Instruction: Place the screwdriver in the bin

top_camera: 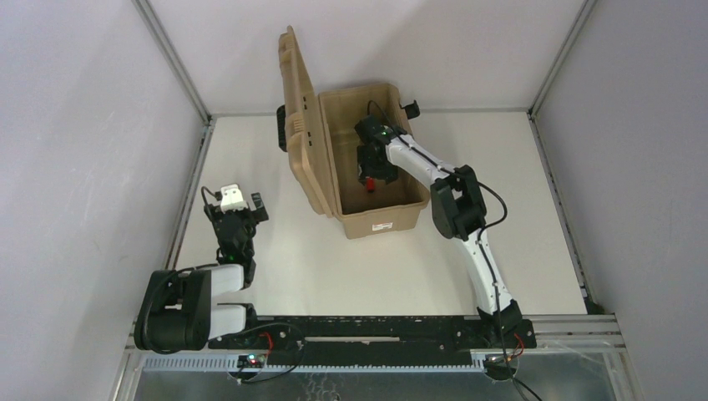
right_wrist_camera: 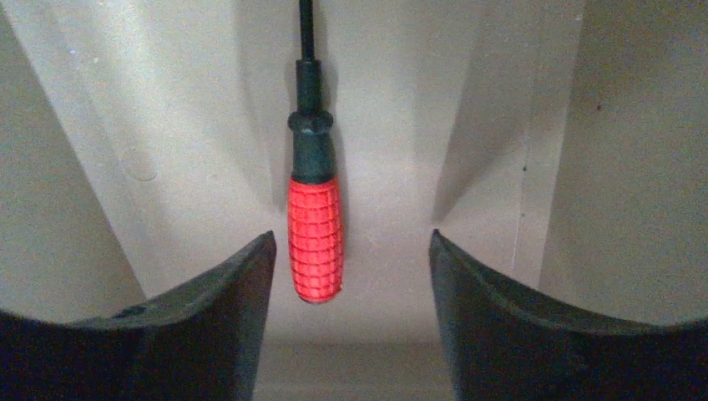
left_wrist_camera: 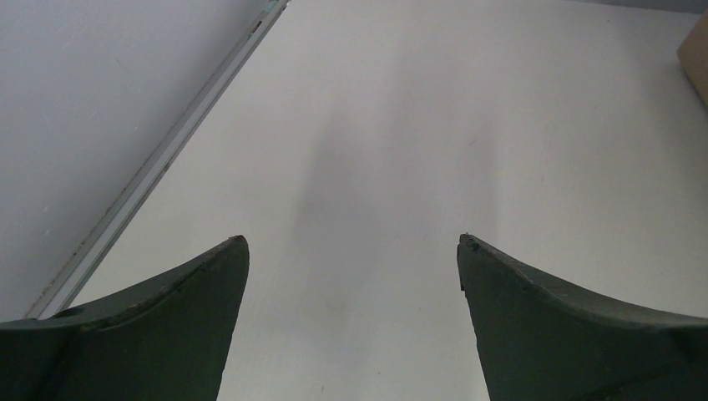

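The tan bin (top_camera: 380,219) stands open at the back middle of the table, its lid (top_camera: 299,125) raised on the left side. My right gripper (top_camera: 373,167) reaches down inside it. In the right wrist view the right gripper (right_wrist_camera: 351,242) is open. The screwdriver (right_wrist_camera: 316,238), with a red handle and a black shaft, lies on the bin's floor (right_wrist_camera: 167,125) between the fingers, nearer the left one, touching neither finger. Its red handle shows in the top view (top_camera: 368,183). My left gripper (top_camera: 242,200) is open and empty over the table at the left.
The left wrist view shows the open left gripper (left_wrist_camera: 352,242) over the white table, a metal rail (left_wrist_camera: 159,167) along the left wall, and a corner of the bin (left_wrist_camera: 697,58) at the far right. Grey walls enclose the table.
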